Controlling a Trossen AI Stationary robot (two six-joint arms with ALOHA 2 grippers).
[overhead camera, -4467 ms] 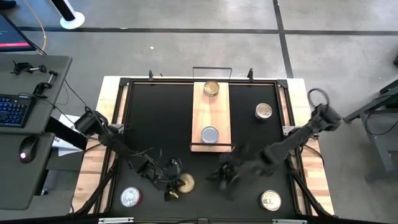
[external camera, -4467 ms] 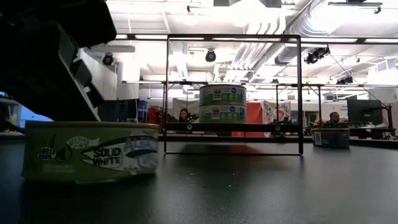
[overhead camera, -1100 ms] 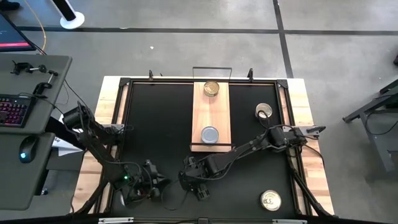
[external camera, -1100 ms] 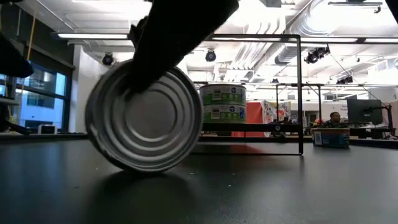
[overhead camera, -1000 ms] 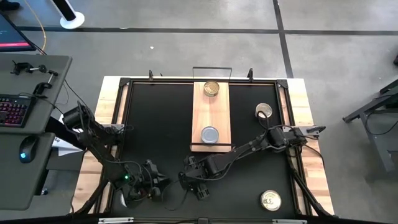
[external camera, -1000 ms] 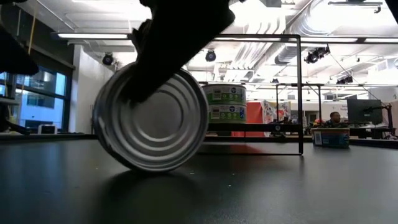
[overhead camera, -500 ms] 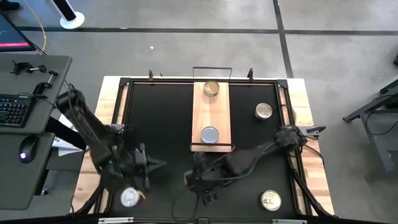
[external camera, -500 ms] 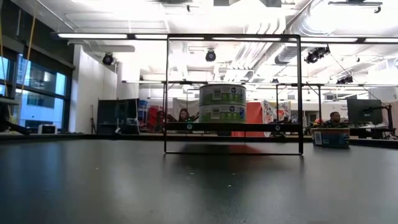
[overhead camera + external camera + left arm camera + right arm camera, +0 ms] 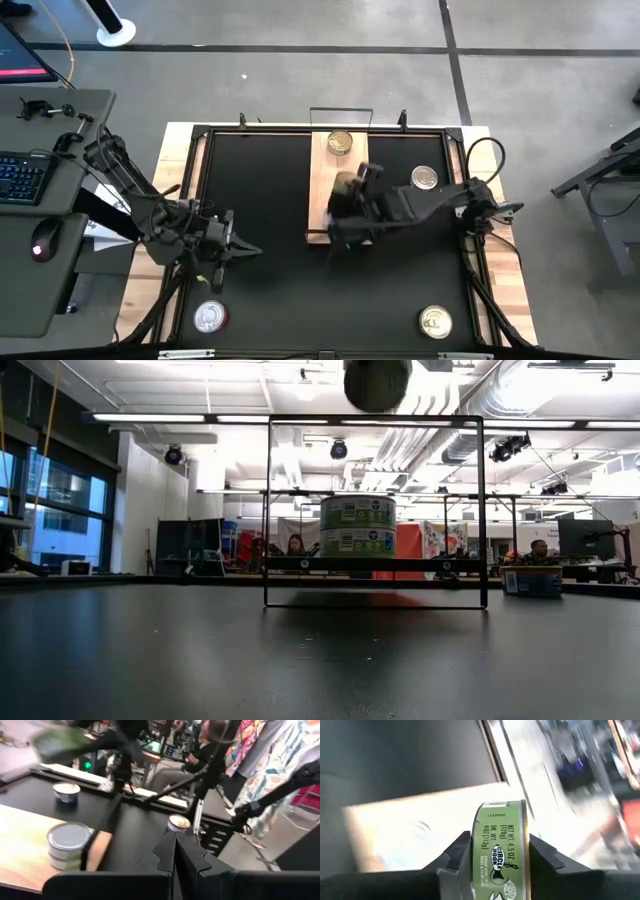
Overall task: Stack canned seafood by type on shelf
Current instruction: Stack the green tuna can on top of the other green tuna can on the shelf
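Lifted from the tabletop, the green-labelled tin [image 9: 499, 852] now hangs over the shelf [image 9: 322, 180], clamped in the right gripper [image 9: 495, 851]; the left gripper [image 9: 176, 851] is pressed together.

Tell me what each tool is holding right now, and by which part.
The right tool holds a green-labelled can on edge, its fingers pressed on the two flat ends, above the wooden shelf. The left tool is shut and holds nothing.

Lighting: bright, even, from ceiling strip lights [image 9: 160, 417] (glare on white ceiling); black tabletop [image 9: 320, 660] faintly reflective; right gripper [image 9: 345, 212] motion-blurred; wrist views smeared.
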